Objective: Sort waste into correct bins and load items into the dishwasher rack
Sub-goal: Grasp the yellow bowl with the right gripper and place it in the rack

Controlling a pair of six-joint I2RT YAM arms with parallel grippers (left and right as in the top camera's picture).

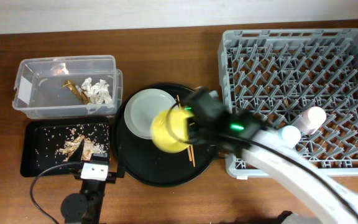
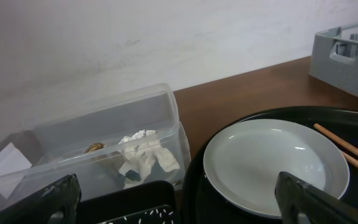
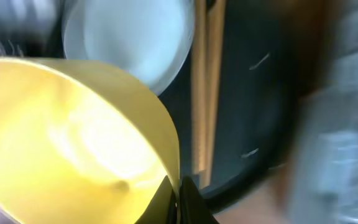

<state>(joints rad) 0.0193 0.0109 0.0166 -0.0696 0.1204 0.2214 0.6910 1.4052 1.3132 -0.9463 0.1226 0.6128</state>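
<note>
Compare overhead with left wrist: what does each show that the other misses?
Overhead only: the right gripper holding the yellow bowl, plus the pink cup and light blue cup in the rack. Left wrist only: the left gripper open and empty, seen close. Both: the plate, chopsticks, and paper scraps in the clear box.

A: The right arm?
B: Long white link, black cables along it — black wrist end with a small green light.
A: And the left arm?
B: Black, with a round base, a pale block on top, a thin black cable looping off and blunt black fingers.
</note>
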